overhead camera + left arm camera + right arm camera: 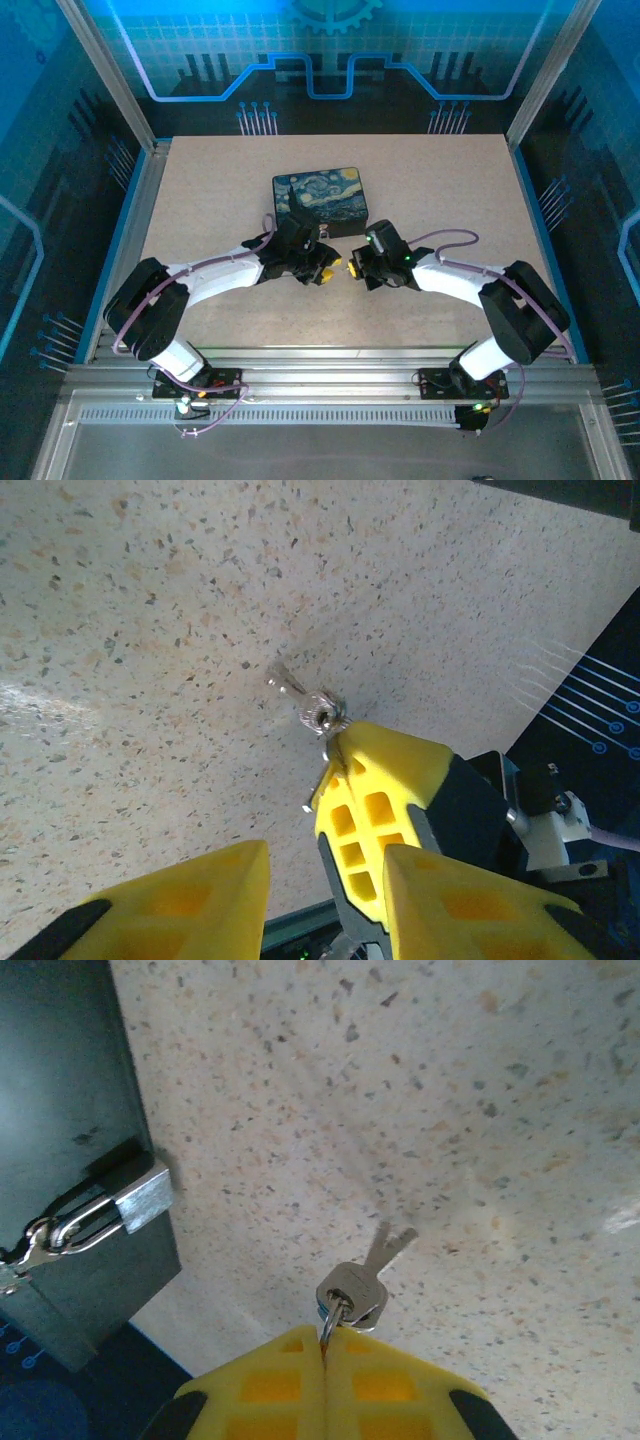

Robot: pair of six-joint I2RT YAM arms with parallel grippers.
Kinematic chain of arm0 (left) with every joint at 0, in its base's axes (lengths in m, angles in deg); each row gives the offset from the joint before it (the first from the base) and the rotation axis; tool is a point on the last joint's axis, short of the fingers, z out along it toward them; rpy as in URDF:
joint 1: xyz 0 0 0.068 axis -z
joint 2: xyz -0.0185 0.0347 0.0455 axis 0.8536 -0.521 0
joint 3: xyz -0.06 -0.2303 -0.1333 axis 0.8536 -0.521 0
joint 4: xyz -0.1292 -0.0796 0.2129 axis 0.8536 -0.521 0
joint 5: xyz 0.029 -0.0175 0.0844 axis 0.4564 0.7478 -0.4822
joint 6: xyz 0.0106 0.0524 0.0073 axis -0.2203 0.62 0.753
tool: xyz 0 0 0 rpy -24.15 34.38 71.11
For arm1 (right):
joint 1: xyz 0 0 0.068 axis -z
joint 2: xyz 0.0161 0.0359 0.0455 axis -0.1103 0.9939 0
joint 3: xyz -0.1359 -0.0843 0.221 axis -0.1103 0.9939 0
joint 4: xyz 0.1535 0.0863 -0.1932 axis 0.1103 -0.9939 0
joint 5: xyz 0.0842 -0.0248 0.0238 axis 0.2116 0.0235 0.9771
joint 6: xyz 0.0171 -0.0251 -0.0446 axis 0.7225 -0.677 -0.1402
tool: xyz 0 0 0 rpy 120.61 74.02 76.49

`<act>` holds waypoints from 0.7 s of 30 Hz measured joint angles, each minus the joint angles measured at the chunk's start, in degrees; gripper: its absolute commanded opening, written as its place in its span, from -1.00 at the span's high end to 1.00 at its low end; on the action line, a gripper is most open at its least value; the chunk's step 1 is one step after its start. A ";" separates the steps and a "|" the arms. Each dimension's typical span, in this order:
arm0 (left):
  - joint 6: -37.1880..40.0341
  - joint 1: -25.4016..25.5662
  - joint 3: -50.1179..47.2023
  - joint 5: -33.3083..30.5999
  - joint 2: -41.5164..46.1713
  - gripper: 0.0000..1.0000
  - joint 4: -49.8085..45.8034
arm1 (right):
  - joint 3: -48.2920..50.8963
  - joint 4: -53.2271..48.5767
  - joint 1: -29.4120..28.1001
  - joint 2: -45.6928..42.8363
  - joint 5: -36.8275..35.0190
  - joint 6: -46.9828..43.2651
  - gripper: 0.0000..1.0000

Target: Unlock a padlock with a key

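Markings: the box (320, 198) lid carries a swirling blue-and-yellow night-sky painting. The rear panel (330, 50) shows blue circuit lines and a gear outline.

Surface: a pale speckled tabletop (450, 200) edged by aluminium rails (330, 365), with blue panels on the left, right and far sides.

Container: the black box sits at mid-tabletop, toward the far side. Its lid is down and its contents are hidden. A small metal padlock (140, 1198) with a thin hooked shackle lies against the box's side wall.

My right end effector (323, 1345) is clenched on the ring of the key (352, 1292) bunch, just on the near side of the box, and the bunch's shadow falls on the tabletop. My left end effector (320, 266) faces it from the left. Its fingers (190, 905) are parted with nothing between them, close to the key but not touching it.
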 measured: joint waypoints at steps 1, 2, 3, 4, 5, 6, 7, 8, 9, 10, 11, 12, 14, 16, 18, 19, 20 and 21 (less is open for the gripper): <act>-0.04 0.00 0.00 -0.07 0.00 0.29 0.04 | 0.00 0.26 0.00 -0.15 0.00 0.09 1.00; -0.15 0.00 0.00 -0.09 0.00 0.30 0.07 | 0.00 0.52 0.00 -0.24 0.02 0.24 1.00; -0.39 0.00 0.00 -0.11 0.00 0.31 0.07 | 0.00 0.74 0.00 -0.24 0.02 0.31 1.00; -0.48 0.00 0.00 -0.13 0.00 0.32 0.09 | 0.00 0.79 0.00 -0.24 0.04 0.42 1.00; -0.63 0.00 0.00 -0.15 -0.02 0.34 0.11 | 0.00 0.81 -0.04 -0.24 0.04 0.46 1.00; -0.98 0.00 0.00 -0.26 -0.04 0.36 0.11 | 0.00 0.96 -0.04 -0.24 0.04 0.52 1.00; -1.16 0.00 0.00 -0.28 -0.11 0.37 0.11 | 0.00 1.20 -0.07 -0.24 0.07 0.63 1.00; -1.31 0.00 0.00 -0.28 -0.15 0.38 0.11 | 0.00 1.27 -0.11 -0.24 0.07 0.66 1.00; -1.46 0.00 0.00 -0.28 -0.22 0.38 0.13 | 0.00 1.46 -0.17 -0.24 0.07 0.70 1.00; -1.46 0.00 0.00 -0.28 -0.28 0.38 0.15 | 0.00 1.49 -0.26 -0.24 0.11 0.76 1.00; -1.49 0.00 0.00 -0.28 -0.31 0.39 0.20 | 0.00 1.62 -0.33 -0.24 0.20 0.85 1.00; -1.49 0.00 0.00 -0.28 -0.33 0.39 0.24 | 0.00 1.77 -0.39 -0.24 0.20 0.85 1.00; -1.51 0.00 0.00 -0.28 -0.33 0.39 0.31 | 0.00 1.92 -0.42 -0.24 0.22 0.87 1.00; -1.68 0.00 0.00 -0.31 -0.33 0.40 0.33 | -0.15 1.90 -0.50 -0.24 0.20 0.85 1.00; -1.70 0.00 0.00 -0.28 -0.33 0.42 0.33 | -0.63 1.90 -0.68 -0.24 0.22 0.87 1.00; -1.68 0.00 0.00 -0.31 -0.33 0.45 0.33 | -0.87 2.14 -0.79 -0.24 0.28 0.85 1.00; -1.70 0.00 0.00 -0.31 -0.33 0.47 0.33 | -1.07 2.32 -0.85 -0.24 0.44 0.87 1.00; -1.70 0.00 0.00 -0.31 -0.35 0.48 0.33 | -1.20 2.51 -0.92 -0.24 0.44 0.87 1.00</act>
